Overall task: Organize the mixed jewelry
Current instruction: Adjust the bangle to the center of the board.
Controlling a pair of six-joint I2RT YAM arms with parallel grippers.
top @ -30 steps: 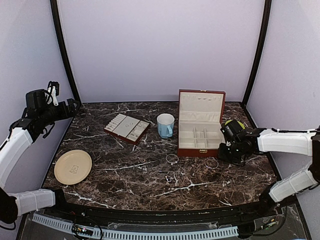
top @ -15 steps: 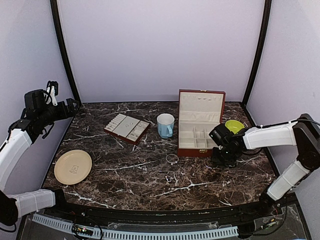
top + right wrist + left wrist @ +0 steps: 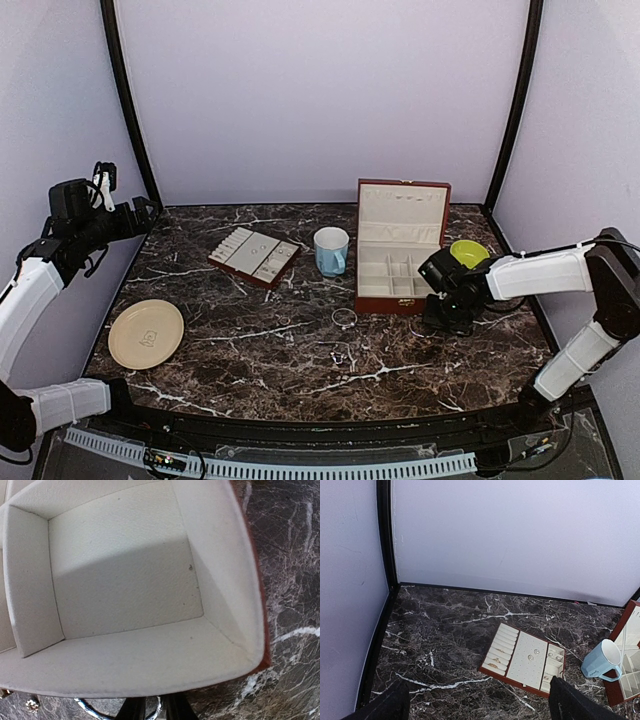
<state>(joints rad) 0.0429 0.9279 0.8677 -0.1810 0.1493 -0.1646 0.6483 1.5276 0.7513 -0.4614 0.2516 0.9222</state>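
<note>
The step in hand looked to be the pickup of a bangle (image 3: 89, 708) lying on the marble table (image 3: 250, 330), just beside the front right corner of the red-brown box (image 3: 385, 303). The right gripper (image 3: 152, 711) stood low over it, its dark fingers drawn near together with a narrow gap between them; the bangle's wire seemed to run through that gap, but whether they pinched it could not be told. To do this well, the fingers would need to close squarely across the wire, low against the stone, then lift straight up clear of the box's wall before swinging over a compartment; so fine and slick a wire would likely flip out of a skewed pinch. The left gripper (image 3: 479, 700) hung raised at the far left, fingers spread wide, holding nothing. A second bangle (image 3: 344, 317) lay near the box's front left corner; small loose pieces (image 3: 340, 355) sat nearer the arms, too small to name. The bangles were round, thin and chrome-bright; the box lining was matte, pebbled cream with soft rounded edges; the table was glossy dark stone veined white; the slotted tray (image 3: 512, 682) showed ribbed cream padding.
</note>
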